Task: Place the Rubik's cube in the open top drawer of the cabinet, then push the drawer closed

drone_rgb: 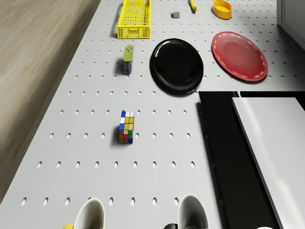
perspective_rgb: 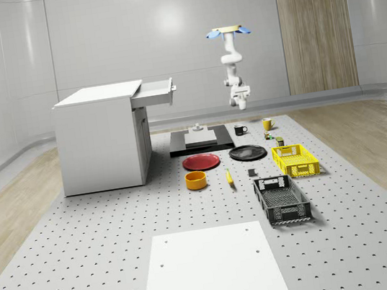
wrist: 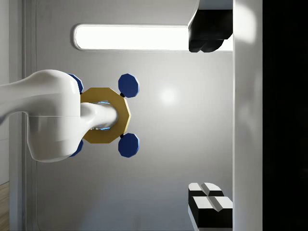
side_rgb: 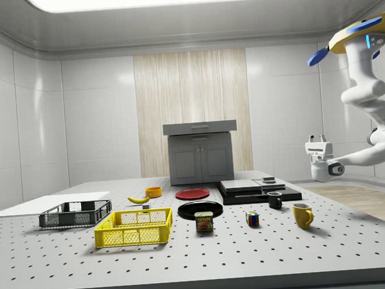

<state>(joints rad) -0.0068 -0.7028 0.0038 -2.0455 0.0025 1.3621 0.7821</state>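
The Rubik's cube [perspective_rgb: 268, 135] [side_rgb: 252, 219] [drone_rgb: 127, 127] lies on the perforated table, between the spam can and the two mugs. The white cabinet [perspective_rgb: 101, 137] [side_rgb: 200, 154] stands at the whole-scene view's left, its top drawer [perspective_rgb: 156, 92] [side_rgb: 200, 127] pulled out. My drone [perspective_rgb: 228, 32] [side_rgb: 363, 33] hovers high over the table's far side, above the mugs. The arm hangs below it and the gripper [perspective_rgb: 242, 101] [side_rgb: 316, 140] [wrist: 211, 120] is turned upward, well above the cube. Its fingers [wrist: 209, 204] stand wide apart, open and holding nothing.
Near the cube are a black mug [perspective_rgb: 240, 130], a yellow mug [perspective_rgb: 267, 124] and a spam can [drone_rgb: 128, 58]. A black plate [drone_rgb: 177, 66], red plate [drone_rgb: 239, 56], orange bowl [perspective_rgb: 196, 180], banana [perspective_rgb: 229, 177], yellow basket [perspective_rgb: 295, 159], black basket [perspective_rgb: 282, 199] and black platform [perspective_rgb: 200, 139] also sit on the table.
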